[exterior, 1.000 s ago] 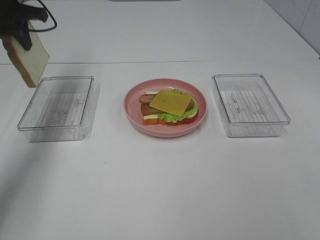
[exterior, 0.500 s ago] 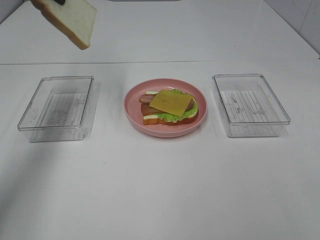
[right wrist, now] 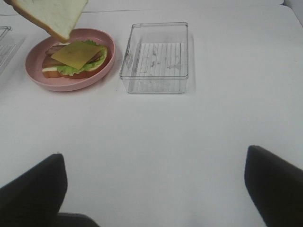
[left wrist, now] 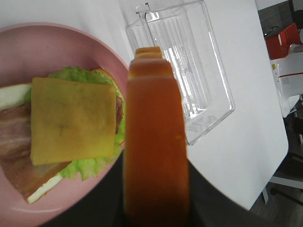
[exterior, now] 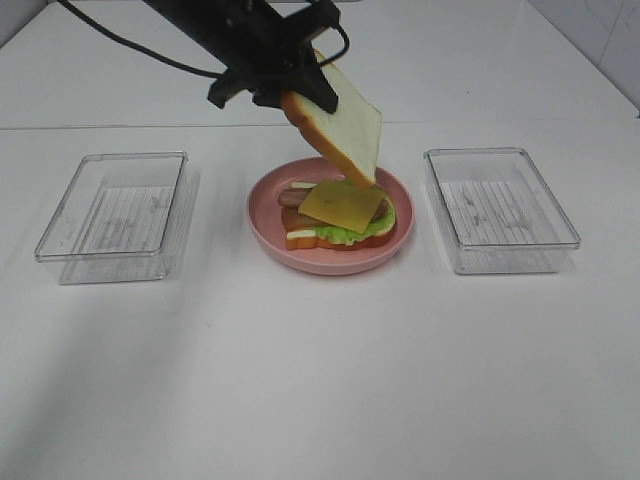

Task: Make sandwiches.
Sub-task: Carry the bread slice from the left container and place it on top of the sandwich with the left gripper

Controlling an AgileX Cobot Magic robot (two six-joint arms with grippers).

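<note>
So the pink plate (exterior: 265, 232) sits mid-table with a clear tray on each side, the left tray (exterior: 112, 216) and the right tray (exterior: 500, 208), the left one well apart from the plate's rim, the right one close beside it, and there's a big stretch of bare white table (exterior: 320, 380) in front of all three. On the plate is the open sandwich stack (exterior: 338, 218): bread at the bottom, meat strips, lettuce poking out, cheese slice (exterior: 343, 206) on top. The left gripper (exterior: 290, 85) has reached in from the back left and is clamped on the top bread slice (exterior: 340, 125) by its crusty upper end, so the slice hangs tilted from the jaws, its lower corner just above the cheese, maybe touching, can't tell. The right gripper (right wrist: 154, 189) is spread wide, holding nothing, near the table's front edge with the right tray ahead of it.
</note>
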